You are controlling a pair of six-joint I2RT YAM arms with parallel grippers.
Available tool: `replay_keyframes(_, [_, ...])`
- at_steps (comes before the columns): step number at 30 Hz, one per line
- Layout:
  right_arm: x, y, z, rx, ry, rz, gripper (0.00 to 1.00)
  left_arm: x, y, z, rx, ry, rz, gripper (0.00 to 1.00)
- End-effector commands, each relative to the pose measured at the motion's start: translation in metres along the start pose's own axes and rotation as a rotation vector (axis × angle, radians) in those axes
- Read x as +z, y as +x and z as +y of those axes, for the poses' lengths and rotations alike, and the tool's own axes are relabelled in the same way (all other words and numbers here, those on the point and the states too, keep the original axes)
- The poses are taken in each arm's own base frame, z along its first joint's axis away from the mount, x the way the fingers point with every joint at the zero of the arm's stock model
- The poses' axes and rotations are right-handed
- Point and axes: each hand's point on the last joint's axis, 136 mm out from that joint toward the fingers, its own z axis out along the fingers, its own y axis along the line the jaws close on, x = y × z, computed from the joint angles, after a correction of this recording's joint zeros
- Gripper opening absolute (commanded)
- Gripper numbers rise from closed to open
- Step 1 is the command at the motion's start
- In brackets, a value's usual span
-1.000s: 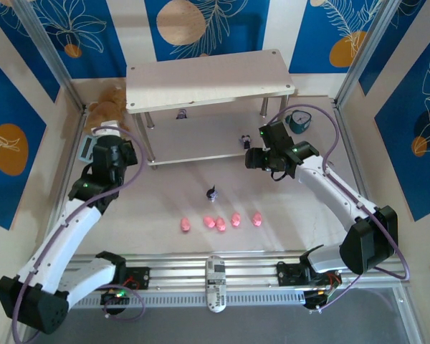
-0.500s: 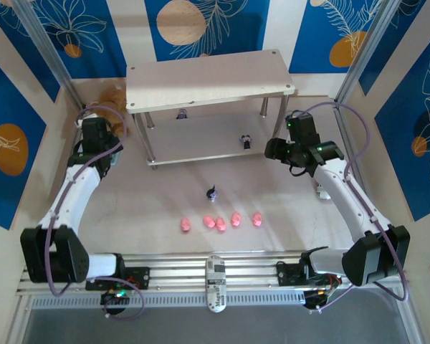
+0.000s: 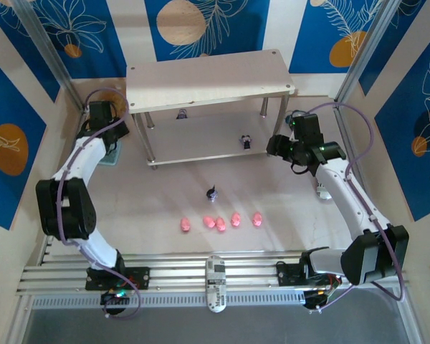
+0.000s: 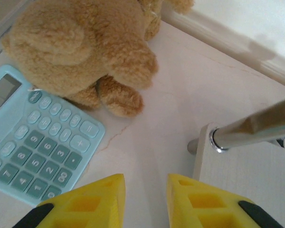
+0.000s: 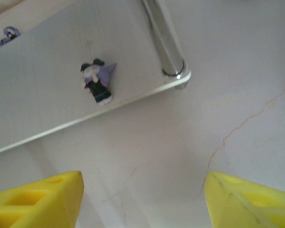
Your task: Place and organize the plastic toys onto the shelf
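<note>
Several pink pig toys [image 3: 221, 223] lie in a row on the table in front of the shelf [image 3: 208, 80]. A dark figurine [image 3: 212, 192] stands on the table just behind them. Two more dark figurines stand on the shelf's lower board, one [image 3: 246, 140] [image 5: 97, 81] near the right end and one [image 3: 180, 113] [image 5: 8, 32] further back. My left gripper [image 3: 104, 118] [image 4: 145, 190] hovers by the shelf's left leg [image 4: 251, 129], narrowly open and empty. My right gripper [image 3: 276, 145] [image 5: 142, 190] is wide open over bare table, just off the lower board's right corner.
A brown plush bear [image 3: 113, 100] [image 4: 85, 47] sits in the far left corner, with a light blue calculator [image 4: 33, 147] [image 3: 112, 155] beside it, both just ahead of my left fingers. The shelf's right front leg [image 5: 164, 40] stands close to my right gripper.
My left arm has swung out to the far left corner by the bear, and its jaws have parted a little. My right arm has pulled back to the right, away from the shelf.
</note>
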Motion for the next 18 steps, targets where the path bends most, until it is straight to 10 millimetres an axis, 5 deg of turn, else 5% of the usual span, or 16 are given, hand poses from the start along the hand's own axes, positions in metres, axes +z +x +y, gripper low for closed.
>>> replay_keyframes(1, [0.010,-0.021,-0.006,-0.043,0.049,-0.097,0.68,0.005,-0.019,-0.011,-0.025,0.050,-0.022,0.30])
replay_keyframes(18, [0.052,-0.073,-0.008,-0.057,0.074,-0.331,0.64,0.026,-0.021,-0.020,0.016,0.068,0.026,0.30])
